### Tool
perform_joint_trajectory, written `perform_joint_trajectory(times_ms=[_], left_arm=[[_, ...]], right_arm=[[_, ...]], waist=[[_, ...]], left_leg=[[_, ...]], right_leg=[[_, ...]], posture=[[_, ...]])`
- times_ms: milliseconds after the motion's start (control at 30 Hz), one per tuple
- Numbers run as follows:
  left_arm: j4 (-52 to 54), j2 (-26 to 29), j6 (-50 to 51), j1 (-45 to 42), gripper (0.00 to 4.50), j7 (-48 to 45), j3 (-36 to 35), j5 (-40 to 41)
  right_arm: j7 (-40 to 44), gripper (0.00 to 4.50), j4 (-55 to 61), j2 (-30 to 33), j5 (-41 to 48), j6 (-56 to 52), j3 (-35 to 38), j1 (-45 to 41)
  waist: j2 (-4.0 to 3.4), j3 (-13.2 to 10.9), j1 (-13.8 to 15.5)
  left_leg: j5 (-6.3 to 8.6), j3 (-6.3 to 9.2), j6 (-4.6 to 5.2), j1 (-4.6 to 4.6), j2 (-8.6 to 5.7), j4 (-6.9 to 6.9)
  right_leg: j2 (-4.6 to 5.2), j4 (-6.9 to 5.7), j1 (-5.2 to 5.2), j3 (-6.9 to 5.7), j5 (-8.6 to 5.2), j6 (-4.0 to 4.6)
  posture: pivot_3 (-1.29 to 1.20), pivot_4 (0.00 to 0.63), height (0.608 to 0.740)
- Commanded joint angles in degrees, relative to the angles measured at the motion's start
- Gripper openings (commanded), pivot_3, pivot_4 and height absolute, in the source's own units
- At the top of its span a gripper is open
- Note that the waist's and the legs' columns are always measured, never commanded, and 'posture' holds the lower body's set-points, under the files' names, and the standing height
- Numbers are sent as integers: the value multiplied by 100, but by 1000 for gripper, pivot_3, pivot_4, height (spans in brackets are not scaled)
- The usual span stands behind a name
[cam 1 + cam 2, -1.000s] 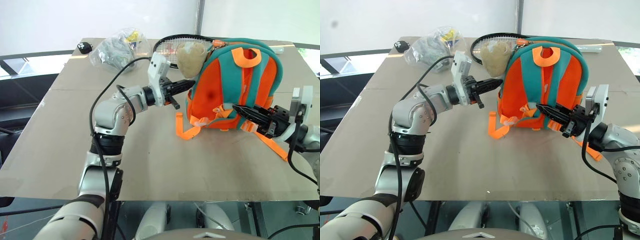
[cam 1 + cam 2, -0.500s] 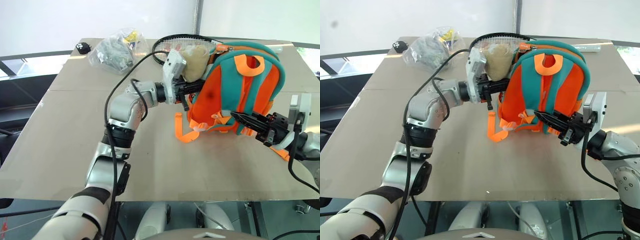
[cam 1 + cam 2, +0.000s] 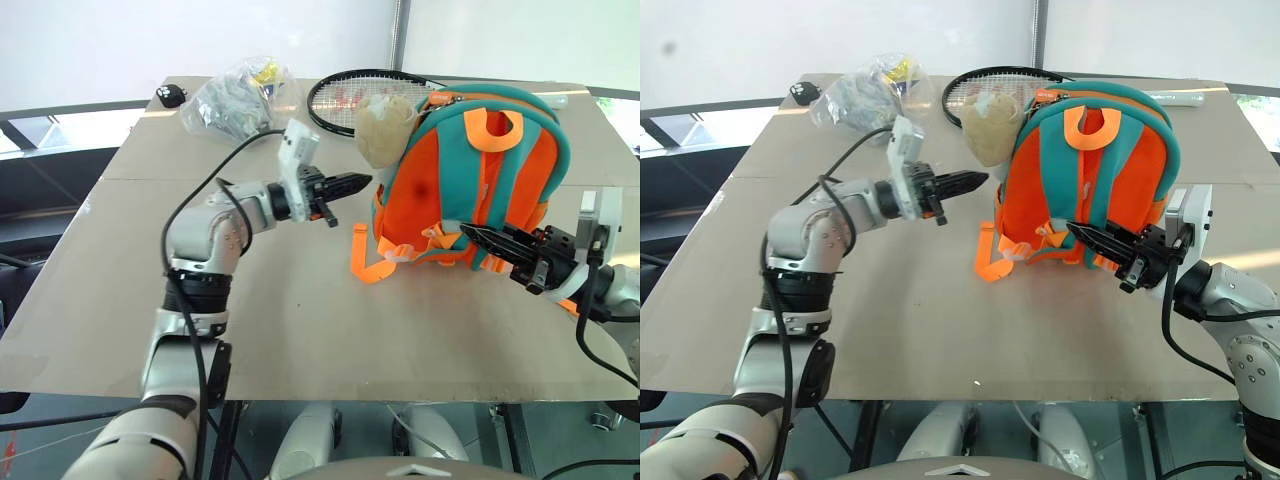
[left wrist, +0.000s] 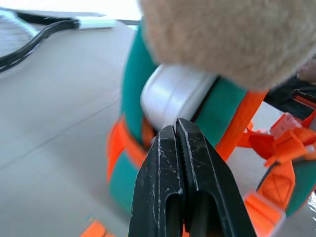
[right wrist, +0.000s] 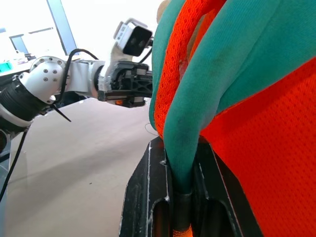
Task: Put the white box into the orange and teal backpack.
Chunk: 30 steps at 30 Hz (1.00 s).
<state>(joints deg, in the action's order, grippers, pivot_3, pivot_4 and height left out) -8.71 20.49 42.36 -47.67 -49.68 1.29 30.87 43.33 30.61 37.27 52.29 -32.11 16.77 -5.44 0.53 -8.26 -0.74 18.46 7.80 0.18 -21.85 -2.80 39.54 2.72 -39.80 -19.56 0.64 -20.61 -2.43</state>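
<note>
Two end effectors are at work around the orange and teal backpack [image 3: 470, 175], which stands upright on the worktop [image 3: 300, 330] in the right half of the head view. Your left end effector [image 3: 362, 181] sits at centre frame, its fingers [image 4: 180, 173] pressed together with nothing between them, tips just beside the backpack's left flank and apart from it. Your right end effector [image 3: 478, 236], at the right edge, is clenched on a teal strap [image 5: 197, 123] of the backpack. You will find the white box [image 4: 173, 96] in the left wrist view: a rounded white corner protrudes from the backpack's side opening, directly beneath the tan plush toy [image 3: 384, 128]. Toward the upper left of the head view lie a clear plastic bag [image 3: 235, 95] and, beside it, a black tennis racket [image 3: 345, 98], partly behind the backpack.
</note>
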Motion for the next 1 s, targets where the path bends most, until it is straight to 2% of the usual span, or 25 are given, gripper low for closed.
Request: perform_joint_trajectory(times_ms=[33,400,600,700,767,833,900,967,1000], left_arm=[[-185,-317,-419,-304,22,-126,104,-61],[-1119,-1225,-1170,-752,22,-328,389,-436],[-492,-585,-310,-255,22,-325,-327,190],[212,96,606,216,768,-379,-993,941],[553,477,977,468,1718,-354,-1219,1203],[753,748,1183,630,2231,-374,-1348,1347],[921,806,1326,640,2909,-260,-1408,1504],[956,627,1516,426,3719,55,-1491,1709],[939,532,1606,310,3719,219,-1492,1751]], right_arm=[[-3,0,238,65,146,68,175,-23],[-120,0,449,5,149,107,144,183],[-194,0,350,-42,45,199,118,76],[-188,0,138,-75,-55,272,58,-118],[-131,0,2,-66,-51,280,58,-219],[-52,0,-101,-39,-52,286,63,-268],[22,0,-178,-14,-40,275,72,-313],[84,0,-238,18,-21,254,88,-355],[106,0,-252,31,-11,243,99,-364]], waist=[[0,0,-4],[3,-1,17],[2,-1,-69],[1,-1,-171],[2,-1,-178],[2,-1,-146],[3,-1,-109],[3,-1,-35],[3,-1,-1]], left_leg=[[0,-5,0,0,2,0],[0,-15,1,-11,2,7],[0,-24,1,5,18,-4],[0,-16,1,8,21,-8],[0,-12,0,10,22,-10],[0,-6,0,8,19,-8],[0,10,1,10,3,-7],[0,25,1,8,-6,-4],[0,25,0,7,-7,-2]], right_leg=[[-2,-1,0,3,0,0],[-19,-6,1,2,0,-1],[-17,-7,2,17,0,0],[-17,-7,0,21,0,0],[-16,-5,-3,24,0,0],[-13,-3,-4,21,0,0],[2,2,-3,9,0,0],[7,3,-2,3,0,0],[8,4,-2,3,0,0]], posture=[[0,150,740],[0,150,740],[0,150,740],[0,150,740],[0,150,740],[0,150,740],[0,150,740],[0,150,740],[0,150,740]])
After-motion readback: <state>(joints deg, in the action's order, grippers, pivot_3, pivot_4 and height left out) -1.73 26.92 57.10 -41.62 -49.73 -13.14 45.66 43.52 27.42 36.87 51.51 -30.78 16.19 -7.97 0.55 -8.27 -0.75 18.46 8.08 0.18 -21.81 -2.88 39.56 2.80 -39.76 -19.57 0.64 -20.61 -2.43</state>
